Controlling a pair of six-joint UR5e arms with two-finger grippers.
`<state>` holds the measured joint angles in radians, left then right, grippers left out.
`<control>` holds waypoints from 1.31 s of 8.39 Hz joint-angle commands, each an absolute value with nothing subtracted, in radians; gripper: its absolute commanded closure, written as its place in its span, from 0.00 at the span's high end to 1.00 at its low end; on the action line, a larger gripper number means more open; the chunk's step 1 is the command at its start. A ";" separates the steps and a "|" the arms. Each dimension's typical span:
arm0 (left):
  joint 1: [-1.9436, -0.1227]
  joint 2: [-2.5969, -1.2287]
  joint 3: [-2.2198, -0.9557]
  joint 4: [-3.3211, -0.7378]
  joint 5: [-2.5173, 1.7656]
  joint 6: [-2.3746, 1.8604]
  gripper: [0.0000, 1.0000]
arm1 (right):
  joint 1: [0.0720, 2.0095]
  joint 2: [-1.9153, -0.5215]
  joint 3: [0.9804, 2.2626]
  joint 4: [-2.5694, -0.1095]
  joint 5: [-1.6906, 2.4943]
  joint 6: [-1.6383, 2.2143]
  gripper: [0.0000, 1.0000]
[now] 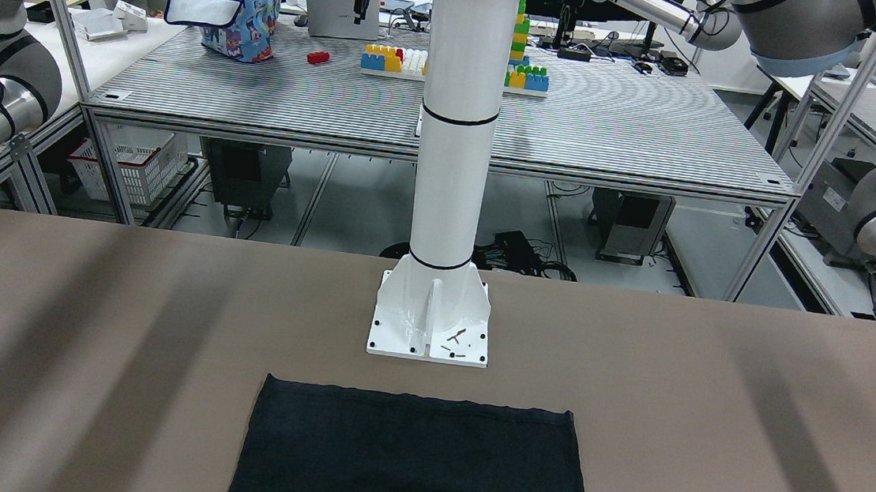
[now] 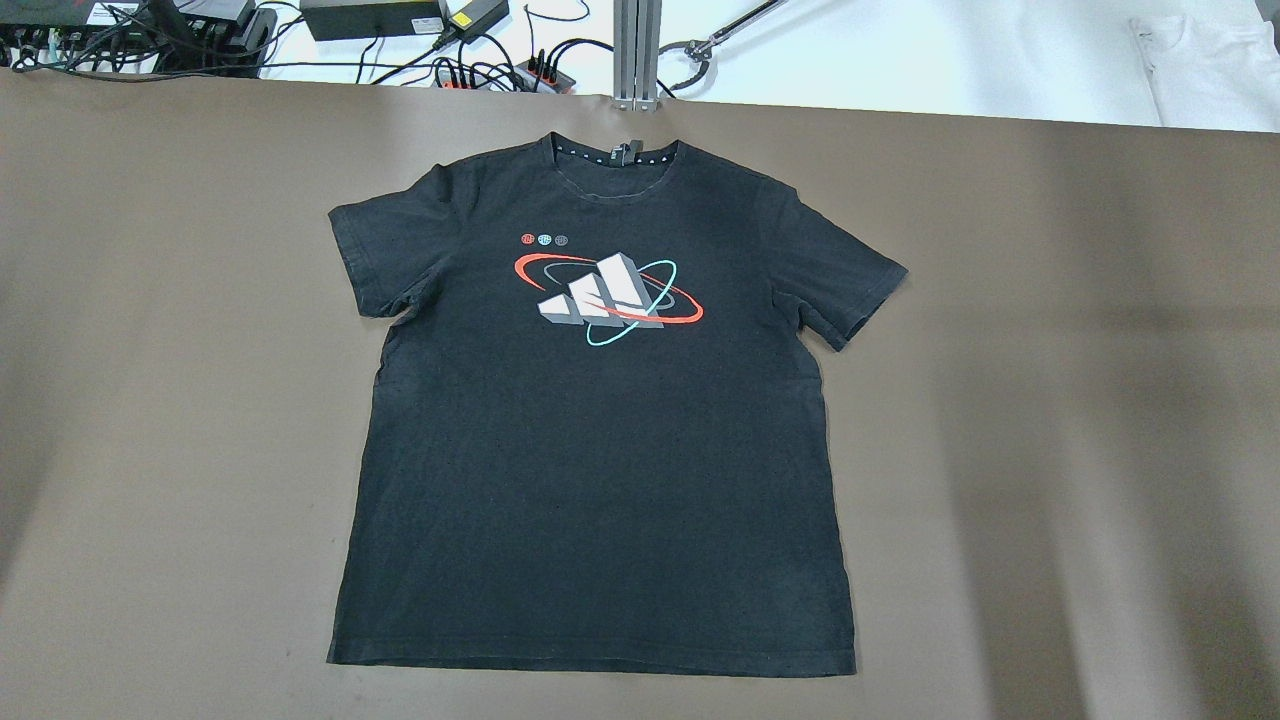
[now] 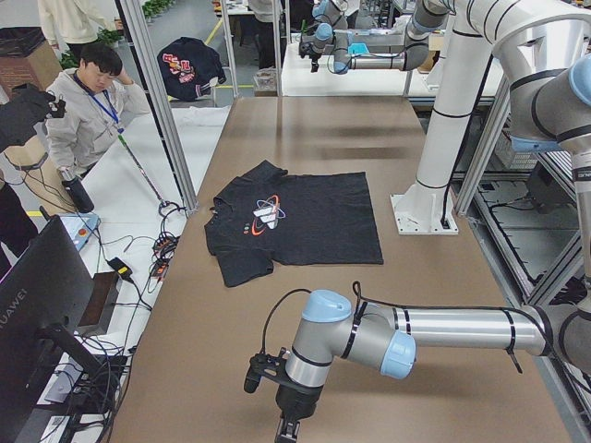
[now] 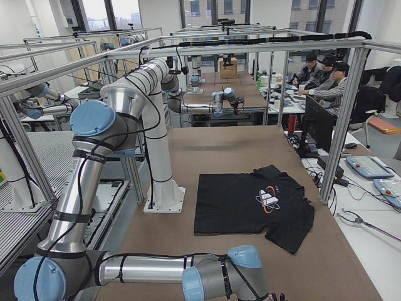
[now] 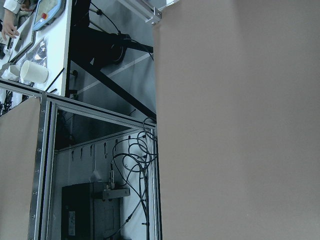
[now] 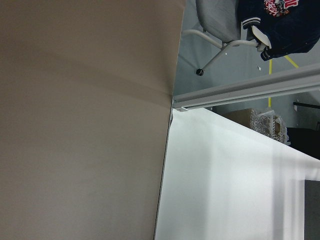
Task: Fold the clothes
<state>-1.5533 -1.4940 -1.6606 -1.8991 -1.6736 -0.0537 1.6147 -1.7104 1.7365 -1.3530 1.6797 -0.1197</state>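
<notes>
Lying flat, print up, the black T-shirt [image 2: 600, 450] rests on the tabletop [image 2: 1050, 400] before the white pillar [image 1: 457, 121]. We cannot tell how the fingers of the left gripper [image 3: 287, 426] stand; the right gripper is unseen.

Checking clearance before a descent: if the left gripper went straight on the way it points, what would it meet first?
Probably the bare brown table, close to its end edge: the left gripper points down there, apart from the black T-shirt. Nothing shows in between, though depth is unclear.

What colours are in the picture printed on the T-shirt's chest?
White and grey blocks ringed by red and teal loops on the T-shirt; clearest in the overhead view.
</notes>
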 commanded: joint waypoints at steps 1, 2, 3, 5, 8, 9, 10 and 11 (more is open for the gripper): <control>-1.552 -1.491 -1.661 -1.901 -1.674 -0.051 1.00 | 1.614 -1.710 1.736 -1.353 1.681 -0.121 0.94; -1.552 -1.493 -1.661 -1.901 -1.674 -0.052 1.00 | 1.615 -1.710 1.736 -1.353 1.681 -0.121 0.94; -1.552 -1.493 -1.663 -1.901 -1.674 -0.052 1.00 | 1.615 -1.710 1.736 -1.350 1.681 -0.121 0.94; -1.554 -1.491 -1.661 -1.901 -1.674 -0.052 1.00 | 1.615 -1.709 1.738 -1.350 1.681 -0.117 0.94; -1.552 -1.489 -1.663 -1.901 -1.674 -0.052 1.00 | 1.614 -1.697 1.740 -1.295 1.683 -0.114 0.94; -1.554 -1.491 -1.664 -1.901 -1.674 -0.054 1.00 | 1.614 -1.697 1.741 -1.295 1.683 -0.114 0.94; -1.554 -1.491 -1.667 -1.901 -1.675 -0.054 1.00 | 1.609 -1.675 1.740 -1.296 1.686 -0.109 0.94; -1.554 -1.491 -1.678 -1.904 -1.677 -0.054 1.00 | 1.609 -1.657 1.735 -1.304 1.701 -0.107 0.94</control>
